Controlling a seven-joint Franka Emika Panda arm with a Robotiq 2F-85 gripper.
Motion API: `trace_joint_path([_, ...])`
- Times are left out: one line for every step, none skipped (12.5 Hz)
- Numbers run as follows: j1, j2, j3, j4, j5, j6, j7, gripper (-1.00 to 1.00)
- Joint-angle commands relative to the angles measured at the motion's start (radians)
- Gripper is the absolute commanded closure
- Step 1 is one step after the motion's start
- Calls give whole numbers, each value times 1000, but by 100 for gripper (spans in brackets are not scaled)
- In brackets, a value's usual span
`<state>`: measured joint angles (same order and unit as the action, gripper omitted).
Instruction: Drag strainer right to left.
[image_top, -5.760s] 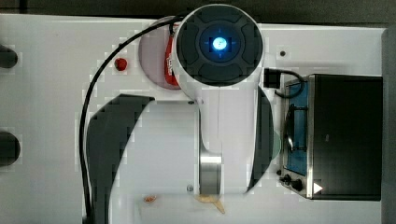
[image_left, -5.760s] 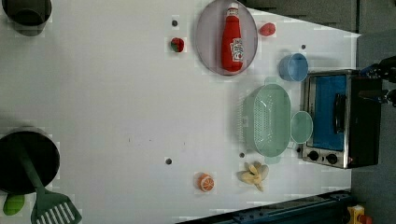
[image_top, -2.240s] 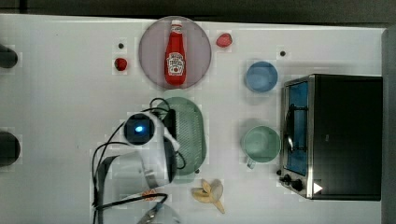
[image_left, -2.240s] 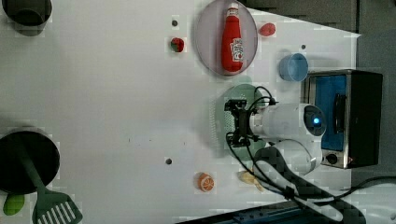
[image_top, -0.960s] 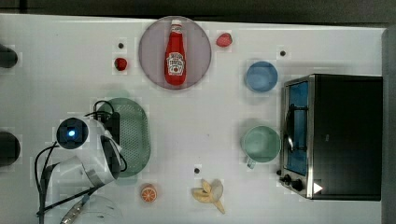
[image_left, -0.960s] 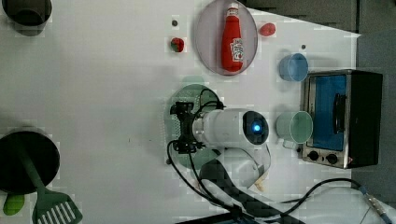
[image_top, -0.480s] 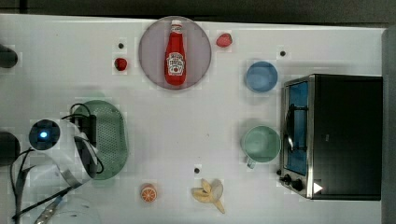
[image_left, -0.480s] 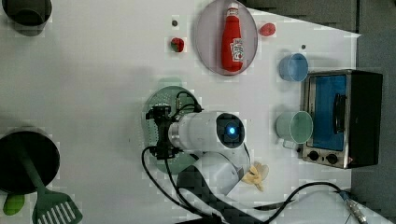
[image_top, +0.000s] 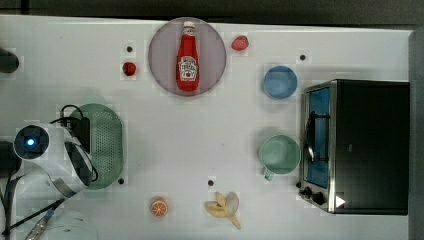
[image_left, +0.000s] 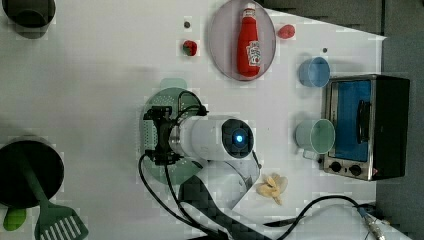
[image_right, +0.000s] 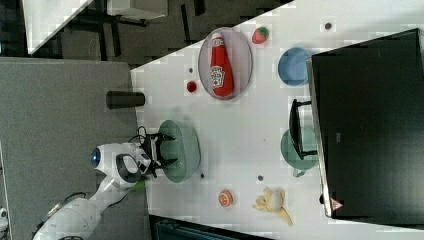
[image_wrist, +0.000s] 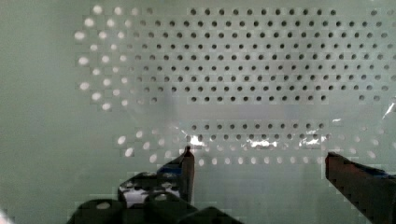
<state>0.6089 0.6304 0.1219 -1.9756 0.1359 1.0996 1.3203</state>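
Bare white tabletop (image_top: 165, 130) stretches open mid-frame in the top view; the pale green oval plastic strainer (image_top: 106, 145) crowds the left edge, the black toaster oven (image_top: 367, 145) blocks the right.

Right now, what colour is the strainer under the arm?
Pale green, with a perforated centre; the strainer shows best in the top view.

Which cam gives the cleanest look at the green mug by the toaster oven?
The top view: the green mug is seen straight down, rim and handle clear, nothing over it. The left view shows it whole but slanted. In the right view the toaster oven and its door handle cover part of it.
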Motion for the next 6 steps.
trace_joint_path([11, 18, 6, 26, 9, -2, 28, -100])
trace_joint_path([16, 20, 5, 31, 14, -2, 28, -100])
trace_joint_path([15, 19, 2, 33, 14, 0, 28, -100])
trace_joint_path([15, 12, -1, 34, 14, -5, 28, -100])
trace_joint_path([15, -4, -11, 30, 11, -23, 22, -100])
trace_joint_path([14, -36, -29, 23, 10, -69, -2, -100])
